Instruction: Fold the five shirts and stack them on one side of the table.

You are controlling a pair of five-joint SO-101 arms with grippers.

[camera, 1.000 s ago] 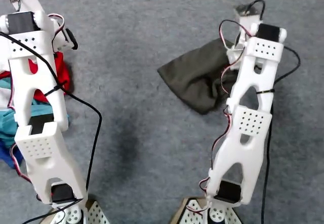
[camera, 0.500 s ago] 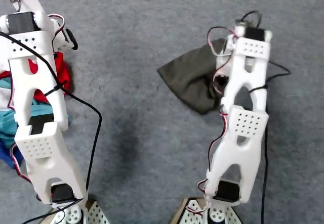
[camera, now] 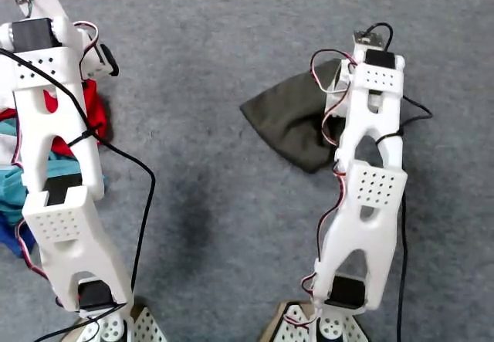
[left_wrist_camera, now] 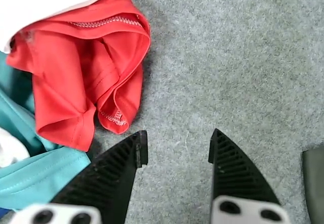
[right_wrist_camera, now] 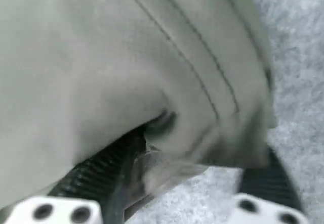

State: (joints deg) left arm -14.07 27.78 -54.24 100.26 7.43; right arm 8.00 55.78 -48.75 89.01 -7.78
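Shirts lie in two places: an olive-grey shirt [camera: 289, 122] is crumpled on the grey table [camera: 201, 64] under the right arm, and a heap at the left edge has a red shirt [left_wrist_camera: 86, 67] on a teal shirt [left_wrist_camera: 30, 183]. The left gripper [left_wrist_camera: 174, 143] hangs over bare table just beside the red shirt, jaws spread and empty. The right gripper [right_wrist_camera: 202, 153] is down in the olive-grey shirt, jaws apart with a fold between them.
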